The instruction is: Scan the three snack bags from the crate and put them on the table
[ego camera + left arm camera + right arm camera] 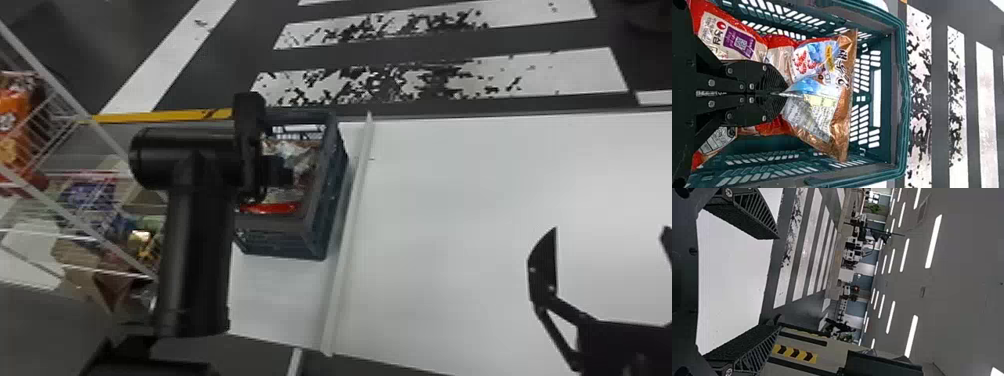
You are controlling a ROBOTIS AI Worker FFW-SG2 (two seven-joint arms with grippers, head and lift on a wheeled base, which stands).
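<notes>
My left gripper (281, 172) is down inside the dark crate (322, 205) on the left part of the table (475, 200). In the left wrist view, the left gripper (785, 93) is shut on a creased fold of a blue-and-copper snack bag (820, 102), which lies within the green-blue crate (901, 98). Red snack bags (752, 29) lie beneath and beside it, partly hidden by the fingers. Over the table's right side, the right gripper (611, 230) is parked with its fingers wide apart. The right wrist view has that right gripper (778, 283) open and holding nothing.
A white raised strip (350, 220) runs along the table just right of the crate. Wire shelving (75, 110) with packaged goods stands at the left. Beyond the table's far edge is a dark floor with white stripes (440, 80).
</notes>
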